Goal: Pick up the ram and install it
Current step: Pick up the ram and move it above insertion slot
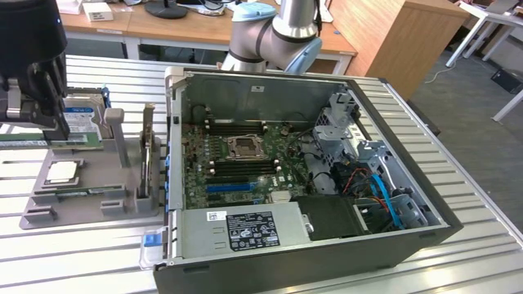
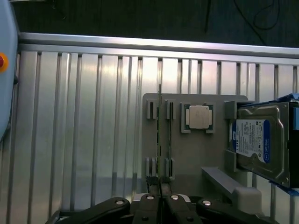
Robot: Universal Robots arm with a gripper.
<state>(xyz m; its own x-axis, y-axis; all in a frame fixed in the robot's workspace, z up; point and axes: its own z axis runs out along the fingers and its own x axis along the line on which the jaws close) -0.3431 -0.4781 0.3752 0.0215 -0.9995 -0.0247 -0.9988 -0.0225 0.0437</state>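
Pick step: gripper (image 2: 160, 195) clamped shut on ram (image 1: 24, 143). Ram looks edge-on, just above tray (image 1: 90, 211), beside tray's drive (image 1: 82, 119). Install not started, I judge. Next needs ram edge aligned to board slot (image 1: 235, 127).

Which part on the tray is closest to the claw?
The ram, the thin stick on edge at the gripper; the square processor and hard drive lie farther away.

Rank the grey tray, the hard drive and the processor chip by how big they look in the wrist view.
1. Grey tray, clearly largest.
2. Hard drive, well bigger than the chip.
3. Processor chip, smallest.
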